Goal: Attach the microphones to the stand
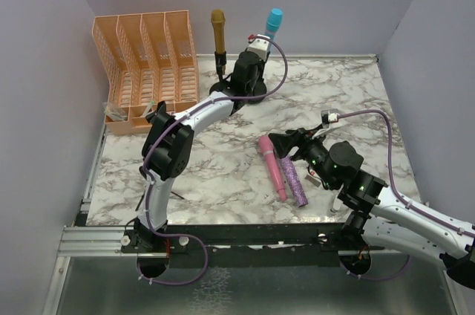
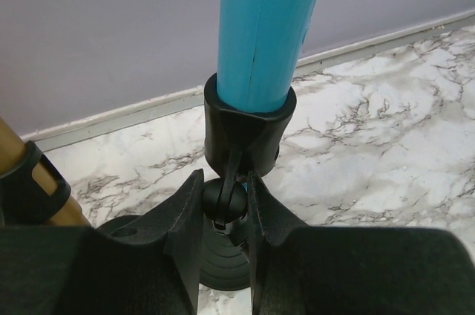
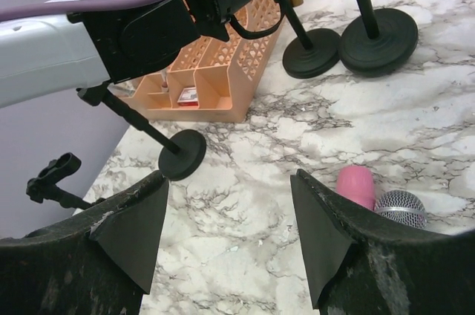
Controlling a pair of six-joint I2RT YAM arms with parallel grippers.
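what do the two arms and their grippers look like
Both the left arm and right arm have white links with bulky black joints, and a purple cable runs loosely along each. Small green lights glow on the right arm's joints. The left gripper and right gripper have black wedge-shaped fingers; the right one's look scuffed and dusty.
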